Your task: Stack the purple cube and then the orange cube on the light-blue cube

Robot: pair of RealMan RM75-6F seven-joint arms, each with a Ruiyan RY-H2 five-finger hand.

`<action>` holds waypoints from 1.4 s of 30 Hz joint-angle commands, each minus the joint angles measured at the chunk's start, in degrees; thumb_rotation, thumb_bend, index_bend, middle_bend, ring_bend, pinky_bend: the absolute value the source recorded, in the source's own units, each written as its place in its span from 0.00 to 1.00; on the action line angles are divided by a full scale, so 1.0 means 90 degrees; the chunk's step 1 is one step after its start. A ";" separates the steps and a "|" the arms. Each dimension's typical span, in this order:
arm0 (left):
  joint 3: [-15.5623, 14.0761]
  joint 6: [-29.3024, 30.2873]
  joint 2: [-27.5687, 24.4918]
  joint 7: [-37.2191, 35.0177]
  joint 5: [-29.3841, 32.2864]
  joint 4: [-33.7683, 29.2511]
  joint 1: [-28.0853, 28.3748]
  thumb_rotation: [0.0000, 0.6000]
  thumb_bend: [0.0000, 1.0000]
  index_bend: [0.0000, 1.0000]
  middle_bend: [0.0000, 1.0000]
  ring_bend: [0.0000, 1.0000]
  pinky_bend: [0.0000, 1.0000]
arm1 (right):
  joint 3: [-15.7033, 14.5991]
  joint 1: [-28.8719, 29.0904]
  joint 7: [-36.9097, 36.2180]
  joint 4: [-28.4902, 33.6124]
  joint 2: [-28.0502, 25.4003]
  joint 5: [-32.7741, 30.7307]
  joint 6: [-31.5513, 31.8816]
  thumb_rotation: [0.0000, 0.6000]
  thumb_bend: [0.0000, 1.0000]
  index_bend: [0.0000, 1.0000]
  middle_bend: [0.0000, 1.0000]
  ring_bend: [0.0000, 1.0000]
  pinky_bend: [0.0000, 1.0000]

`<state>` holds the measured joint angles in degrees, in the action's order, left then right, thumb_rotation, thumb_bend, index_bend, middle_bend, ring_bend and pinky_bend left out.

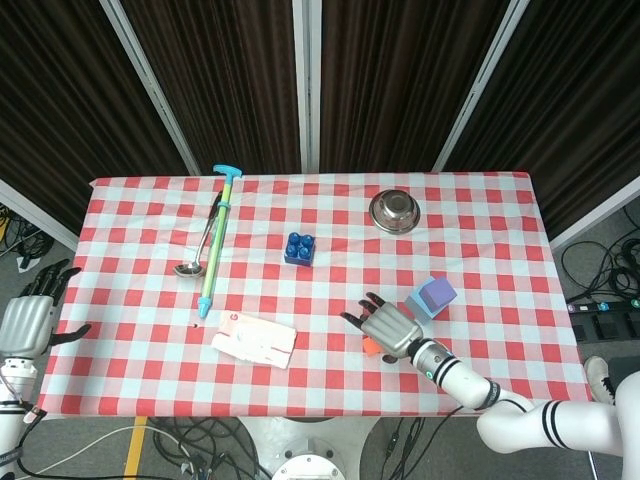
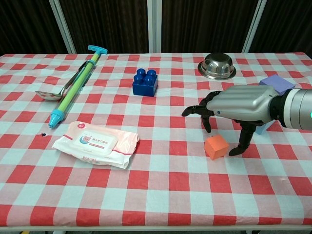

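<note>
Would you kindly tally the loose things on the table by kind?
Cubes: 3: orange cube, purple cube, light-blue cube
Toy bricks: 1: blue brick
Bowls: 1: metal bowl
Ladles: 1: ladle
Pumps: 1: pump
Wipes packs: 1: wipes pack
Total: 8

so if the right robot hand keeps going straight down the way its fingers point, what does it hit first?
Either the orange cube or the tablecloth: the right robot hand hangs open over the cube, fingers pointing down on both sides. Depth is unclear, so I can't tell which of the two comes first.
</note>
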<state>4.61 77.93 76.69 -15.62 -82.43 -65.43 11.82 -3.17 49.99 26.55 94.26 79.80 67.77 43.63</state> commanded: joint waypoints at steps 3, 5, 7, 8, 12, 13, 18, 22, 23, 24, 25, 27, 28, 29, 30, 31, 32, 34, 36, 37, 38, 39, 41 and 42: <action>0.0000 -0.0022 0.0013 -0.0007 0.0015 0.0038 -0.0001 1.00 0.09 0.22 0.20 0.12 0.27 | 0.0007 -0.0024 -0.0019 -0.0087 0.0071 0.0053 -0.0013 1.00 0.07 0.00 0.37 0.09 0.00; 0.0001 -0.0040 0.0020 -0.0015 0.0028 0.0056 0.0000 1.00 0.09 0.22 0.20 0.12 0.27 | 0.0012 -0.0030 -0.0040 -0.0118 0.0098 0.0081 -0.0030 1.00 0.07 0.00 0.38 0.09 0.00; 0.0001 -0.0063 0.0030 -0.0026 0.0042 0.0080 0.0000 1.00 0.09 0.22 0.20 0.12 0.27 | 0.0010 -0.0040 -0.0048 -0.0149 0.0128 0.0102 -0.0038 1.00 0.08 0.00 0.38 0.10 0.00; -0.0002 -0.0088 0.0034 -0.0041 0.0054 0.0097 0.0001 1.00 0.09 0.22 0.20 0.12 0.27 | 0.0008 -0.0047 -0.0051 -0.0172 0.0150 0.0115 -0.0042 1.00 0.08 0.00 0.39 0.10 0.00; -0.0002 -0.0095 0.0050 -0.0065 0.0048 0.0146 0.0005 1.00 0.09 0.22 0.20 0.12 0.27 | 0.0014 -0.0065 -0.0069 -0.0229 0.0206 0.0161 -0.0050 1.00 0.09 0.00 0.41 0.11 0.00; -0.0001 -0.0095 0.0055 -0.0073 0.0048 0.0156 0.0005 1.00 0.09 0.22 0.20 0.12 0.26 | 0.0023 -0.0067 -0.0079 -0.0240 0.0214 0.0174 -0.0051 1.00 0.10 0.00 0.42 0.12 0.00; -0.0011 -0.0139 0.0058 -0.0144 0.0054 0.0187 0.0006 1.00 0.09 0.22 0.20 0.12 0.27 | 0.0045 -0.0091 -0.0139 -0.0254 0.0212 0.0248 -0.0042 1.00 0.10 0.00 0.46 0.14 0.00; -0.0020 -0.0161 0.0065 -0.0159 0.0051 0.0213 0.0009 1.00 0.08 0.22 0.20 0.12 0.27 | 0.0054 -0.0109 -0.0174 -0.0280 0.0219 0.0284 -0.0050 1.00 0.11 0.00 0.49 0.16 0.00; -0.0020 -0.0167 0.0066 -0.0168 0.0055 0.0218 0.0008 1.00 0.09 0.22 0.20 0.12 0.27 | 0.0057 -0.0111 -0.0187 -0.0288 0.0220 0.0289 -0.0062 1.00 0.11 0.00 0.49 0.16 0.00; -0.0020 -0.0174 0.0067 -0.0174 0.0060 0.0223 0.0007 1.00 0.09 0.22 0.20 0.12 0.26 | 0.0061 -0.0112 -0.0193 -0.0295 0.0220 0.0294 -0.0069 1.00 0.12 0.00 0.49 0.16 0.00; -0.0020 -0.0180 0.0067 -0.0180 0.0064 0.0230 0.0006 1.00 0.09 0.22 0.20 0.12 0.27 | 0.0064 -0.0112 -0.0197 -0.0304 0.0223 0.0296 -0.0077 1.00 0.12 0.00 0.49 0.16 0.00; -0.0018 -0.0188 0.0069 -0.0178 0.0068 0.0238 0.0008 1.00 0.09 0.22 0.20 0.12 0.27 | 0.0069 -0.0110 -0.0198 -0.0321 0.0228 0.0291 -0.0101 1.00 0.12 0.00 0.49 0.16 0.00; -0.0019 -0.0189 0.0070 -0.0180 0.0067 0.0241 0.0008 1.00 0.09 0.22 0.20 0.12 0.27 | 0.0068 -0.0109 -0.0197 -0.0327 0.0230 0.0290 -0.0116 1.00 0.12 0.00 0.49 0.17 0.00; -0.0019 -0.0197 0.0073 -0.0182 0.0067 0.0244 0.0012 1.00 0.09 0.22 0.20 0.12 0.26 | 0.0070 -0.0105 -0.0200 -0.0331 0.0231 0.0288 -0.0135 1.00 0.12 0.00 0.50 0.17 0.00; -0.0016 -0.0210 0.0074 -0.0190 0.0076 0.0246 0.0014 1.00 0.09 0.22 0.20 0.12 0.27 | 0.0072 -0.0104 -0.0206 -0.0331 0.0229 0.0291 -0.0145 1.00 0.12 0.00 0.50 0.17 0.00; -0.0015 -0.0222 0.0073 -0.0205 0.0084 0.0246 0.0014 1.00 0.09 0.22 0.20 0.12 0.27 | 0.0076 -0.0103 -0.0214 -0.0326 0.0226 0.0299 -0.0150 1.00 0.12 0.00 0.50 0.17 0.00; -0.0017 -0.0233 0.0070 -0.0215 0.0093 0.0256 0.0009 1.00 0.09 0.22 0.20 0.12 0.27 | 0.0087 -0.0106 -0.0231 -0.0309 0.0213 0.0316 -0.0143 1.00 0.12 0.00 0.50 0.17 0.00; -0.0018 -0.0246 0.0071 -0.0236 0.0100 0.0278 0.0006 1.00 0.09 0.22 0.20 0.12 0.27 | 0.0119 -0.0107 -0.0261 -0.0262 0.0170 0.0350 -0.0113 1.00 0.12 0.00 0.50 0.17 0.00; -0.0013 -0.0256 0.0074 -0.0249 0.0105 0.0284 0.0011 1.00 0.09 0.22 0.20 0.12 0.27 | 0.0186 -0.0099 -0.0288 -0.0163 0.0073 0.0404 -0.0051 1.00 0.13 0.00 0.50 0.17 0.00; -0.0012 -0.0253 0.0073 -0.0253 0.0103 0.0286 0.0010 1.00 0.09 0.22 0.20 0.12 0.27 | 0.0228 -0.0095 -0.0299 -0.0106 0.0017 0.0431 -0.0007 1.00 0.13 0.00 0.50 0.17 0.00; -0.0014 -0.0249 0.0072 -0.0260 0.0099 0.0284 0.0009 1.00 0.09 0.22 0.20 0.12 0.26 | 0.0296 -0.0085 -0.0319 -0.0020 -0.0071 0.0469 0.0055 1.00 0.13 0.00 0.50 0.17 0.00; -0.0015 -0.0248 0.0072 -0.0261 0.0095 0.0283 0.0009 1.00 0.09 0.22 0.20 0.12 0.27 | 0.0356 -0.0076 -0.0341 0.0050 -0.0147 0.0494 0.0103 1.00 0.13 0.00 0.50 0.17 0.00; -0.0023 -0.0252 0.0071 -0.0260 0.0085 0.0280 0.0011 1.00 0.09 0.22 0.20 0.12 0.27 | 0.0514 -0.0043 -0.0407 0.0224 -0.0349 0.0539 0.0201 1.00 0.13 0.00 0.50 0.17 0.00; -0.0027 -0.0255 0.0070 -0.0262 0.0078 0.0277 0.0012 1.00 0.09 0.22 0.20 0.12 0.27 | 0.0586 -0.0023 -0.0456 0.0302 -0.0448 0.0552 0.0222 1.00 0.13 0.00 0.50 0.17 0.00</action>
<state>4.37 75.64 77.33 -17.97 -81.72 -62.93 11.92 1.00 49.46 23.13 95.81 77.06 72.31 44.94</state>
